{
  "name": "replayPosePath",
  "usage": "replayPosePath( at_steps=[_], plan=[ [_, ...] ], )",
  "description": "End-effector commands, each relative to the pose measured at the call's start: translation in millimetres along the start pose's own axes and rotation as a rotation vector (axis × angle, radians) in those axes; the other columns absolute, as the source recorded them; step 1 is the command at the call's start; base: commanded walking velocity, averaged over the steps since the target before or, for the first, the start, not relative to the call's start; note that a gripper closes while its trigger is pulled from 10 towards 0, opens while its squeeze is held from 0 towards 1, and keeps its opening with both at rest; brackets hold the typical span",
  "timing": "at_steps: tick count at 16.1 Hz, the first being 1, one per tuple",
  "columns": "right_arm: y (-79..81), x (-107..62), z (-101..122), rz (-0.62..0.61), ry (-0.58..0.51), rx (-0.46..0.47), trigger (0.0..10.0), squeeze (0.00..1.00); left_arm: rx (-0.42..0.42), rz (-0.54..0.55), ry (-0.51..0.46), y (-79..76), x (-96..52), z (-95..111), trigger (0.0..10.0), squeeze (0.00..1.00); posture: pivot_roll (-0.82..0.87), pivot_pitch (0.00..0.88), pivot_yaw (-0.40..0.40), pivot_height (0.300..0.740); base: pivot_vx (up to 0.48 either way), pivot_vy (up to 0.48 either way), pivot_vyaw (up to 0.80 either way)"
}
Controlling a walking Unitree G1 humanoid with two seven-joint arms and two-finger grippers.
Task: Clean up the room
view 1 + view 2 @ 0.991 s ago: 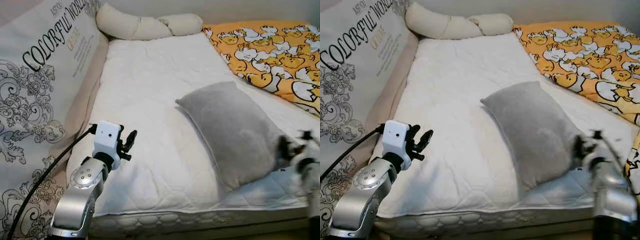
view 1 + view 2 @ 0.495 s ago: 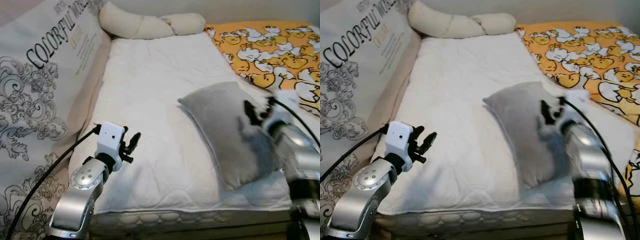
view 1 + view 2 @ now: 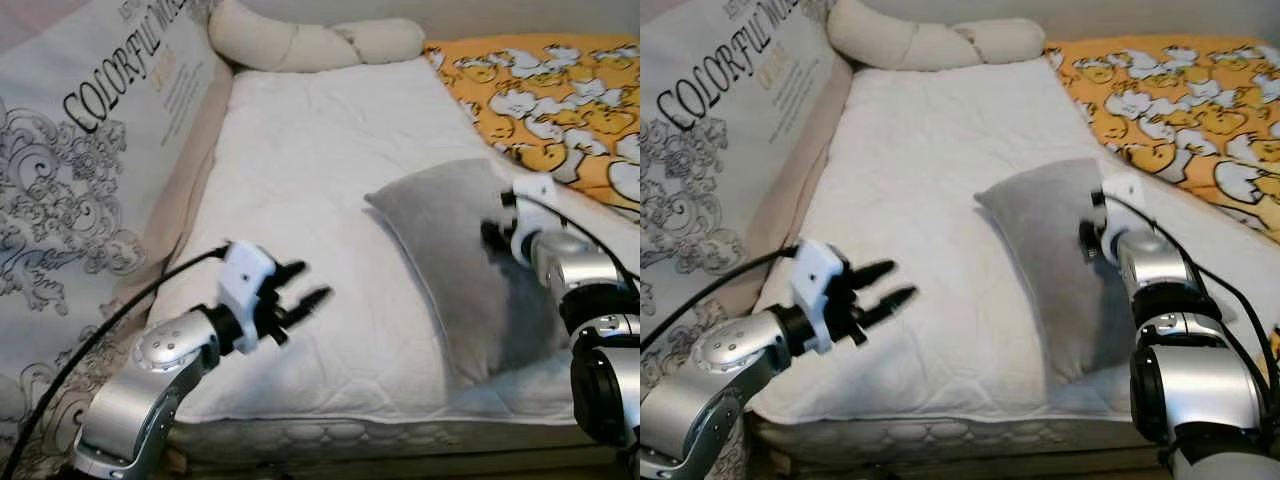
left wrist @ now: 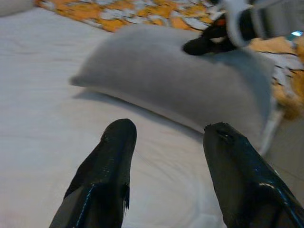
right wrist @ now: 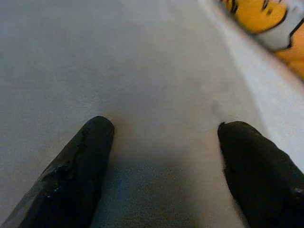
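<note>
The left arm reaches forward from the near left, its left gripper held with fingers spread apart, pointing right. The right arm bends in from the near right, its right gripper likewise spread wide.

Grey pillow; white mattress — orange duck-print blanket.

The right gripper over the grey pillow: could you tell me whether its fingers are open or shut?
Open. The right gripper shows its two black fingers spread wide apart over the grey pillow, nothing held between them.
</note>
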State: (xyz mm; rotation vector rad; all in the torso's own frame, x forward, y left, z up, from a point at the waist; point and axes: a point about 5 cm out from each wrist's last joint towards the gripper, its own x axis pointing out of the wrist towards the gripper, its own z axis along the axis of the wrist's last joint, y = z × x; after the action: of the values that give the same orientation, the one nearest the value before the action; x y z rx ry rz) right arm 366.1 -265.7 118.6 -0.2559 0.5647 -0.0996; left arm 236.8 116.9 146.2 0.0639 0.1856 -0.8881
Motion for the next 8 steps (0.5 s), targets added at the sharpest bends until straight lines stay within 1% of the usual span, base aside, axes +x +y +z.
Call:
replayPosePath(
  at_steps=[1, 3, 5, 6, 8],
  plan=[
    [-2.3, 0.2, -4.8, 0.000, 0.052, 0.003, 10.0, 0.00, 0.009, -0.053, 0.012, -3.3, 0.7, 4.6, 10.0, 1.00, 0.04, 0.003, 0.078, 0.740, 0.000, 0.000, 0.00],
    [-1.5, 0.6, -22.6, 0.014, 0.139, -0.036, 10.0, 0.00, -0.023, -0.075, 0.033, -4.3, 1.7, 6.4, 10.0, 1.00, 0.04, 0.007, 0.083, 0.740, 0.000, 0.000, 0.00],
    [1.1, 0.2, -35.2, 0.040, 0.204, -0.016, 10.0, 0.00, -0.020, -0.082, 0.050, -4.5, 2.2, 7.9, 10.0, 1.00, 0.05, 0.006, 0.083, 0.740, 0.000, 0.000, 0.00],
    [2.1, 0.0, -39.1, 0.053, 0.223, -0.012, 0.0, 0.00, -0.011, -0.081, 0.050, -4.5, 2.6, 8.4, 10.0, 1.00, 0.05, 0.003, 0.081, 0.740, 0.000, 0.000, 0.00],
    [4.4, -0.8, -48.4, 0.088, 0.265, -0.021, 0.0, 0.00, 0.024, -0.057, 0.054, -2.2, 4.5, 9.4, 10.0, 1.00, 0.05, 0.001, 0.075, 0.740, 0.000, 0.000, 0.00]
  ],
)
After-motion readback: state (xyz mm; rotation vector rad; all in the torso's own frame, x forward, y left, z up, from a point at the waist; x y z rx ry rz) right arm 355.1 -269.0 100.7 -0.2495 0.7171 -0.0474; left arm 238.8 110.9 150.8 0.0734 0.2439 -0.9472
